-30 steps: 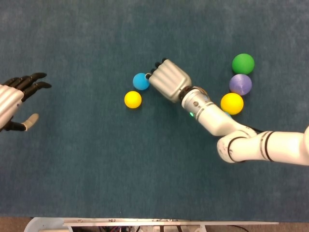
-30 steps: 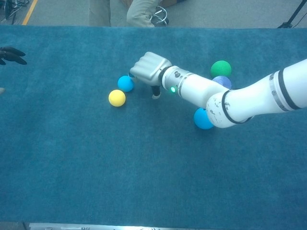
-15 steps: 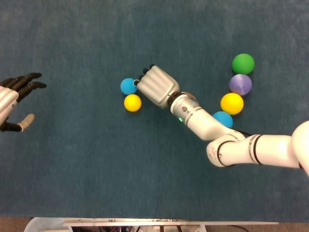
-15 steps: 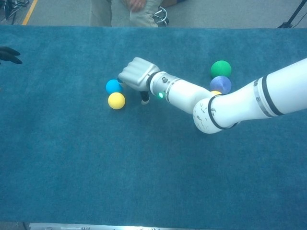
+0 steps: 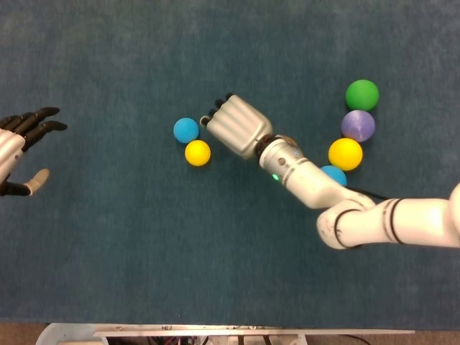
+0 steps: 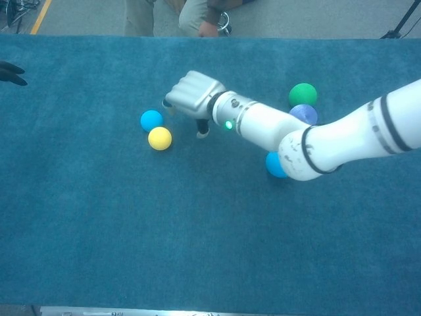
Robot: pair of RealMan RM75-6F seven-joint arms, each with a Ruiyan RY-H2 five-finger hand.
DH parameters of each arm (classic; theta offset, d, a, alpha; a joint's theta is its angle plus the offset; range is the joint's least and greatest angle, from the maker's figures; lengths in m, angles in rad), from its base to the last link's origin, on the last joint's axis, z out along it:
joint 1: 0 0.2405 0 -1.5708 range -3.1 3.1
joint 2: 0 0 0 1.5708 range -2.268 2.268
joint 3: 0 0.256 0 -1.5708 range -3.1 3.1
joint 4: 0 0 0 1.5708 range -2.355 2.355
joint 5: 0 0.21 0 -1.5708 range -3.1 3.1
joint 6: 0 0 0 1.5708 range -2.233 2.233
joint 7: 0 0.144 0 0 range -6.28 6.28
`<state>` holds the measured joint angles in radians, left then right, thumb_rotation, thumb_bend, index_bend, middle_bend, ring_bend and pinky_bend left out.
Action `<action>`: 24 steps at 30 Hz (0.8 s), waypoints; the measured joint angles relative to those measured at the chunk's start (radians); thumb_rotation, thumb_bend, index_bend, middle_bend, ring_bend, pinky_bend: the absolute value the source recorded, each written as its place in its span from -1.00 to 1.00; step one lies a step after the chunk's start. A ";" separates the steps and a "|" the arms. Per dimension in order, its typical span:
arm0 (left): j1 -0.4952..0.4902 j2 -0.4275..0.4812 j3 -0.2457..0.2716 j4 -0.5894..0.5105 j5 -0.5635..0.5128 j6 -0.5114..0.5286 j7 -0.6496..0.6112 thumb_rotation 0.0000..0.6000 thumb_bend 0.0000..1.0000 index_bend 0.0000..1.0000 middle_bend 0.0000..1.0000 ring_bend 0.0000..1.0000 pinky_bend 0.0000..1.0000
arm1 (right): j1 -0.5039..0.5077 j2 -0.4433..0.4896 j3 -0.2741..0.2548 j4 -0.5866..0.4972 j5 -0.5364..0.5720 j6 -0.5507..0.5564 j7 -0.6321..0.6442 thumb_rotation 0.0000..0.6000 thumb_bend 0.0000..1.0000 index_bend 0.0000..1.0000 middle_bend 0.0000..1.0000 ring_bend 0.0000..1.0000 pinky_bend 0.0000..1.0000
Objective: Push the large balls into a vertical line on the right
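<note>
Four large balls sit at the right in the head view: green (image 5: 361,95), purple (image 5: 357,125), yellow (image 5: 345,154) and blue (image 5: 333,175), the last half hidden under my right forearm. The chest view shows the green ball (image 6: 302,95), the purple ball (image 6: 304,114) and the blue ball (image 6: 275,164). My right hand (image 5: 236,127) (image 6: 193,94) is at mid-table with its fingers curled in, holding nothing. It is a small gap right of a small blue ball (image 5: 186,130). My left hand (image 5: 18,147) stays at the far left, fingers spread and empty.
A small yellow ball (image 5: 198,152) (image 6: 160,138) lies just below the small blue ball (image 6: 151,120). Blue carpet (image 5: 144,244) covers the whole table. A person sits beyond the far edge (image 6: 197,16).
My right hand swept left and nudged the small blue ball leftward, above the small yellow one, then drew back slightly. The large blue ball came into sight beside my forearm.
</note>
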<state>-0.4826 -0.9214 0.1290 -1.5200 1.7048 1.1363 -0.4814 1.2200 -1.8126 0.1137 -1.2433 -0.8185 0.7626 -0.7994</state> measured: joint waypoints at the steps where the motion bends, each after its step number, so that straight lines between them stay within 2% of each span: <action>1: 0.001 0.001 -0.001 0.000 0.000 0.003 0.000 1.00 -0.20 -0.71 -0.87 -0.76 -0.65 | -0.006 0.013 -0.001 -0.014 -0.005 0.008 0.005 1.00 -0.78 -0.34 -0.15 -0.41 -0.26; 7: 0.023 -0.003 -0.014 0.004 -0.026 0.032 0.014 1.00 -0.20 -0.71 -0.84 -0.73 -0.65 | -0.056 0.115 -0.004 -0.118 -0.031 0.080 0.031 1.00 -0.78 -0.34 -0.15 -0.41 -0.26; 15: 0.089 -0.022 -0.032 0.018 -0.070 0.115 0.048 1.00 -0.20 -0.70 -0.82 -0.73 -0.65 | -0.173 0.305 -0.012 -0.327 -0.062 0.241 0.069 1.00 -0.78 -0.34 -0.13 -0.41 -0.26; 24: 0.185 -0.057 -0.081 0.035 -0.161 0.235 0.107 1.00 -0.20 -0.69 -0.79 -0.72 -0.65 | -0.380 0.537 -0.092 -0.510 -0.198 0.460 0.144 1.00 -0.77 -0.34 -0.11 -0.40 -0.26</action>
<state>-0.2975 -0.9786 0.0482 -1.4849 1.5440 1.3714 -0.3742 0.8398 -1.2760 0.0222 -1.7535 -1.0161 1.2229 -0.6549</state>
